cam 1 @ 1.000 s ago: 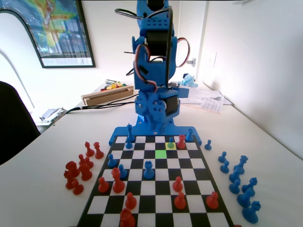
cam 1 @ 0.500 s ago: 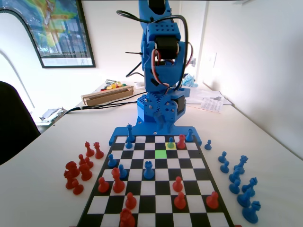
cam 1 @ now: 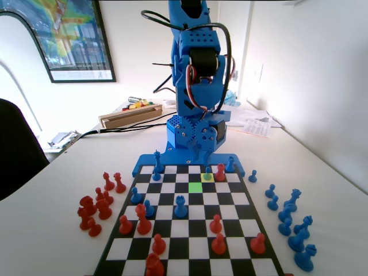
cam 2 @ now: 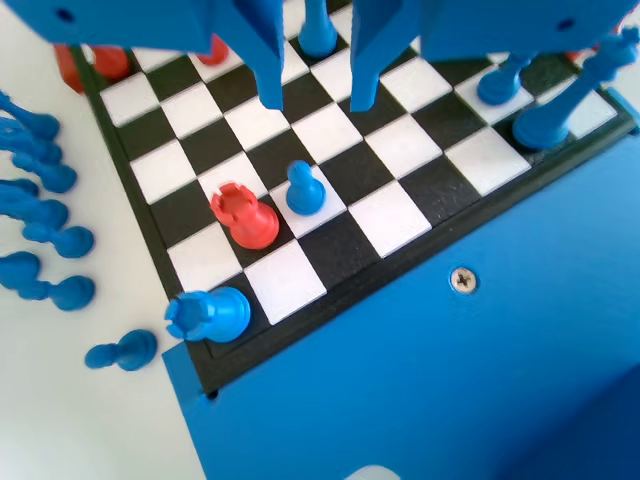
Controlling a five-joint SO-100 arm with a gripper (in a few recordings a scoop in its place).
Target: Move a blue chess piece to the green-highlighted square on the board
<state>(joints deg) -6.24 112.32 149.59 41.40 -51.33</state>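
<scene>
Bright, even daylight with soft shadows; wrist view slightly blurred close up.

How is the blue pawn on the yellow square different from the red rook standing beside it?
The blue pawn has a round ball head; the red rook has a notched, crown-like top. The pawn is slimmer and the rook is wider. The pawn is blue, the rook red. Both stand upright on neighbouring squares near the board's edge, below the slightly open claw.

Likely office: framed poster [cam 1: 66,37], papers [cam 1: 253,123] (white walls).

blue pawn [cam 2: 304,189], red rook [cam 2: 242,215], checkered board [cam 2: 395,145]
</scene>
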